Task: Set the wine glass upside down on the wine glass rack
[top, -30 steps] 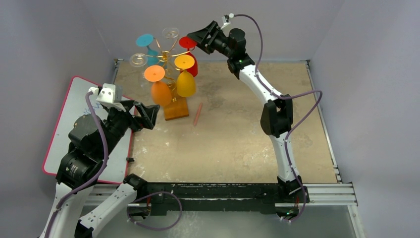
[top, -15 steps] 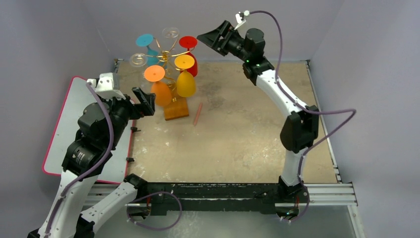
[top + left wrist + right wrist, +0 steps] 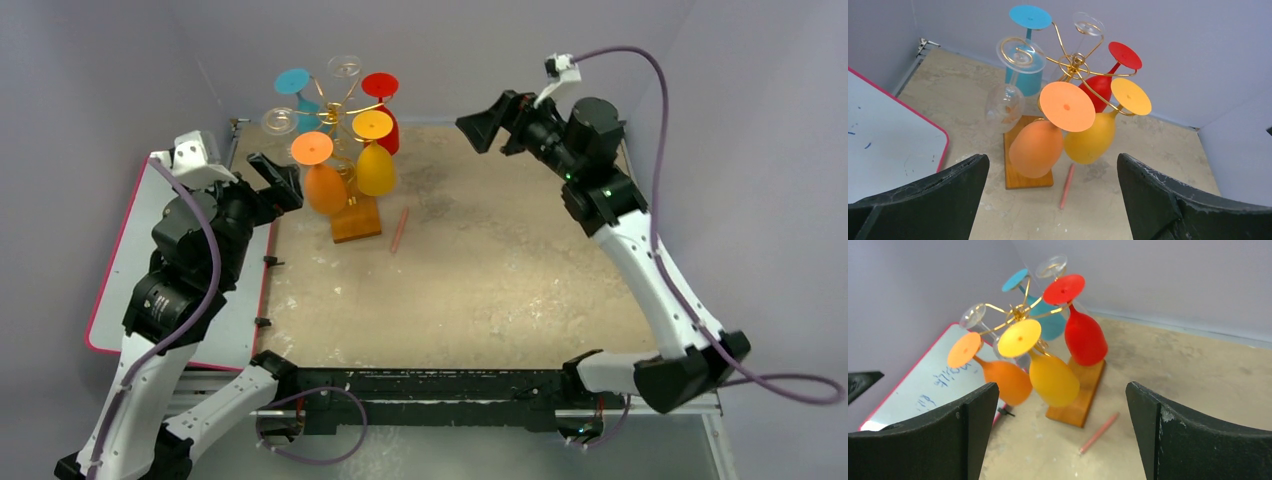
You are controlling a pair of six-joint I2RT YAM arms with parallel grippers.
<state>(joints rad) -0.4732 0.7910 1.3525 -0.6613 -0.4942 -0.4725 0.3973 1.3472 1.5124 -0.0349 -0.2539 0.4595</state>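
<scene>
Grey walls close in a scuffed tan table (image 3: 480,280). The wine glass rack (image 3: 345,105) stands at about 11 o'clock on it, on its wooden base (image 3: 357,220). Six glasses hang from it upside down. The red wine glass (image 3: 1085,340) is on the scroll arm facing my right side, bowl down, with its foot caught in the wire. I judge the placing done.

My right pincer (image 3: 488,125) is up at 1 o'clock, jaws spread wide and empty, well apart from the rack. My left pincer (image 3: 278,182) is also wide open and empty, near the rack at its 8 o'clock.

The left side is my main worry. The orange glass (image 3: 1035,147) and a clear glass (image 3: 1004,107) hang right in front of it, so a careless swing could knock one off its curl. The rack looks top-heavy on its thin stem, and a bump could tip everything. I cannot tell how deep the red foot sits, and a jolt might slide it out. A pencil (image 3: 400,230) lies at 4 o'clock of the base.
</scene>
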